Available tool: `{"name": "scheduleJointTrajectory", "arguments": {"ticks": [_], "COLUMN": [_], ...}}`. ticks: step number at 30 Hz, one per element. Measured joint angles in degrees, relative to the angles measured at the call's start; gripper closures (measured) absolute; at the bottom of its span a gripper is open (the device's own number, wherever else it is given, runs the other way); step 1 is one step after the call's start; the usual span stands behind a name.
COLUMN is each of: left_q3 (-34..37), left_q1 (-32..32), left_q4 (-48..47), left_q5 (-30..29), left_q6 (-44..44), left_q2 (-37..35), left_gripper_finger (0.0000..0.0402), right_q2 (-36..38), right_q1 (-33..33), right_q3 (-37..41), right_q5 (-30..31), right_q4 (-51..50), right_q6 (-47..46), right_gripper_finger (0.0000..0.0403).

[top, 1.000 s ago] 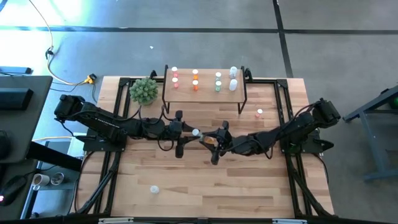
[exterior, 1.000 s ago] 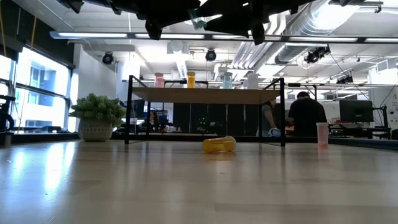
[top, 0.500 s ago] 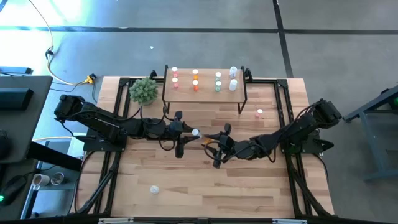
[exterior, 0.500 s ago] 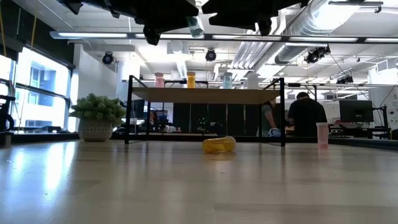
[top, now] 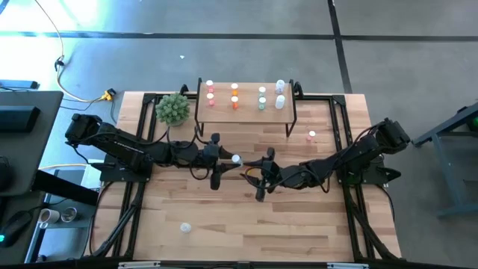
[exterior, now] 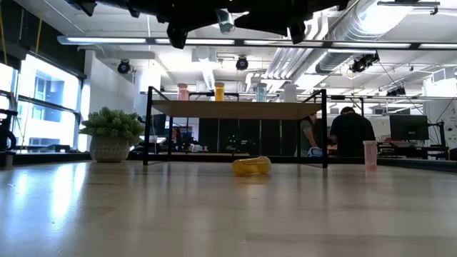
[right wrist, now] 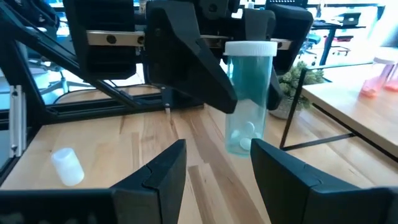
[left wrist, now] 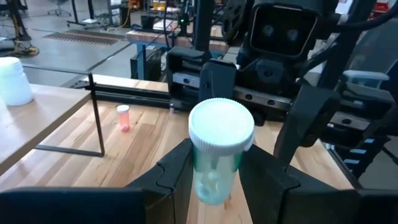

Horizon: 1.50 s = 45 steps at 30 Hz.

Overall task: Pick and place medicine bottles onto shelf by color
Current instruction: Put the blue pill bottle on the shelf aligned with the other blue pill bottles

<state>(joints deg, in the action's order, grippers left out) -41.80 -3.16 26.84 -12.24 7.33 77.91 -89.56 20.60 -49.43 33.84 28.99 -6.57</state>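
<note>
pinching a pale green bottle (left wrist: 219, 149) by its smooth plastic body, the left gripper (top: 228, 159) holds it mid-air above the table's middle, before the shelf (top: 246, 112). it looks light, stiff and slippery, so the straight wall below the white cap (left wrist: 221, 125) seems the safest hold, and the right gripper (right wrist: 214, 163) waits just beside it, fingers spread and empty.

Pale green see-through plastic on the medicine bottle (left wrist: 216, 163), topped by a matt white ribbed cap (left wrist: 221, 125). Left gripper (left wrist: 214, 177) fingers (left wrist: 177, 177): matt black plastic. The table (top: 299, 224) shows light planked wood, a soft sheen in the low view. The shelf (exterior: 235, 108) has a pale wood top on thin black metal legs.
</note>
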Motion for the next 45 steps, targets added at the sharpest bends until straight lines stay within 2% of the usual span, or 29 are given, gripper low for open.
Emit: {"name": "scheduleJointTrajectory", "arguments": {"ticks": [7, 13, 22, 31, 45], "left_q3": [0.00, 0.00, 0.00, 0.00, 0.00], "left_q1": [-0.02, -0.02, 0.00, -0.02, -0.02], "left_q4": [0.93, 1.84, -2.22, -3.05, -3.05], "left_q5": [1.12, 1.74, 1.28, 1.24, 1.13], "left_q6": [0.00, 0.03, -0.03, -2.11, -3.04], "left_q2": [0.00, -0.02, 0.00, 0.00, 0.00], "left_gripper_finger": [0.0291, 0.0291, 0.0291, 0.0291, 0.0291], "right_q2": [-0.02, -0.02, 0.38, 6.99, 14.13], "right_q1": [-0.47, -2.25, -0.47, 0.94, -1.21], "right_q3": [0.00, 0.00, 0.00, 0.00, 0.00], "right_q5": [-1.81, -7.52, -3.80, 0.18, 0.18], "right_q4": [1.51, 2.52, 0.84, -1.98, -2.71], "right_q6": [0.54, 0.39, 1.54, 3.13, 4.13], "right_gripper_finger": [0.0231, 0.0231, 0.0231, 0.0231, 0.0231]}}
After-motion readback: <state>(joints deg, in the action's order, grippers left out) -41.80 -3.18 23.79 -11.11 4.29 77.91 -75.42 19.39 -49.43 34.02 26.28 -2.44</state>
